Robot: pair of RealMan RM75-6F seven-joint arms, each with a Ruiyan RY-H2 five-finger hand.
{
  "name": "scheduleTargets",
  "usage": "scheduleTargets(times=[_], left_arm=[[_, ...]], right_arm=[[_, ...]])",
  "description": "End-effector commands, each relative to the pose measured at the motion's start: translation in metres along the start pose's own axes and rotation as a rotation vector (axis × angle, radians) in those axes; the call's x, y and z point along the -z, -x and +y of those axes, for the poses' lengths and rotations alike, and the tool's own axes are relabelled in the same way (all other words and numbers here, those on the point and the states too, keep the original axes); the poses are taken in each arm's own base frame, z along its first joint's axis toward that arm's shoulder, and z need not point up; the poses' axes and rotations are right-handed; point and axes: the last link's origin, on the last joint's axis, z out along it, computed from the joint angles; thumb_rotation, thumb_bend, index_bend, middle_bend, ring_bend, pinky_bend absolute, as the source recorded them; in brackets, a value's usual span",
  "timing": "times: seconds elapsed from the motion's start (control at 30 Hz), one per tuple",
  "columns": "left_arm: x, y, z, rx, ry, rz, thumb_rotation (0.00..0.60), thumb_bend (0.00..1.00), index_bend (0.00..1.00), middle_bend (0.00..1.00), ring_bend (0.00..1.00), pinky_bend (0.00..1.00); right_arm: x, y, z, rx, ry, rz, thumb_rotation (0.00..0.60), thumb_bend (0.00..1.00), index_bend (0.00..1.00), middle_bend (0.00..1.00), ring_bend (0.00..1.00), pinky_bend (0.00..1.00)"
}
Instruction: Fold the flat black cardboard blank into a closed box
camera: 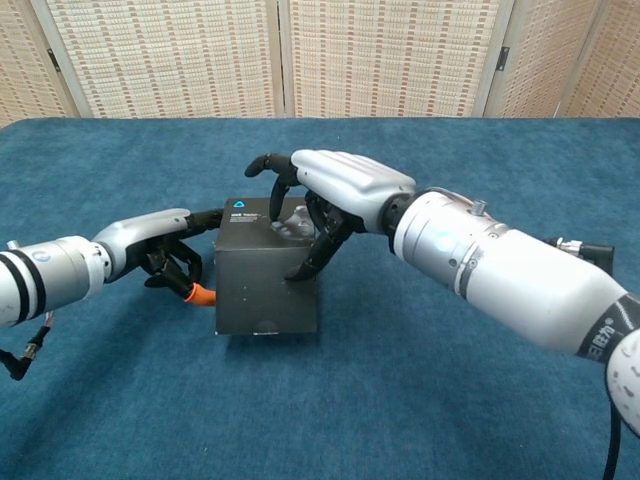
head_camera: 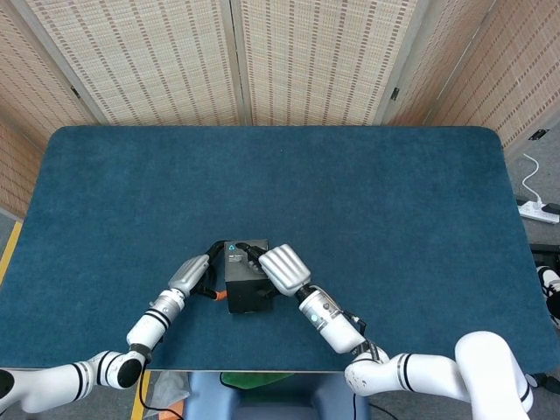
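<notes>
Box [camera: 262,285] (closed) between both hands.

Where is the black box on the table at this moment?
In the head view the black box sits near the table's front edge, left of centre, between the left robot hand and the right robot hand.

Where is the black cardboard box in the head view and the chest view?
Head view: the black cardboard box sits low, left of centre, near the table's front edge.
Chest view: the box sits at mid-height, left of centre.
Shared landmark: the right hand lies over its top.
</notes>
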Motion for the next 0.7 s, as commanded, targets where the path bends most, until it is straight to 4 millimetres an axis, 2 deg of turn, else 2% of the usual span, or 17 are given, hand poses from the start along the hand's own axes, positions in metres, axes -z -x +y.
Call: scheduleTargets(times=[0.03, 0.27, 0.57, 0.7], left_arm=[[0.008, -0.009, -0.002, -0.131, 0.009, 0.016, 0.600, 0.22, 0.00, 0.03, 0.64, 0.93], [0.022, -0.033, -0.004, -0.323, -0.027, 0.058, 0.600, 0.22, 0.00, 0.00, 0.61, 0.92], [0.045, -0.066, -0.005, -0.446, -0.102, 0.160, 0.600, 0.22, 0.00, 0.00, 0.60, 0.92], [0.055, -0.076, -0.006, -0.465, -0.123, 0.223, 0.600, 0.22, 0.00, 0.00, 0.60, 0.92]], right_arm=[[0.000, 0.002, 0.001, 0.022, -0.006, 0.010, 0.600, 0.00, 0.16, 0.33, 0.69, 1.00], [0.002, 0.010, 0.002, 0.125, -0.040, 0.047, 0.600, 0.00, 0.22, 0.35, 0.70, 1.00], [0.003, 0.023, 0.005, 0.262, -0.120, 0.116, 0.600, 0.00, 0.38, 0.44, 0.73, 1.00], [0.002, 0.030, 0.007, 0.334, -0.155, 0.140, 0.600, 0.06, 0.46, 0.50, 0.74, 1.00]])
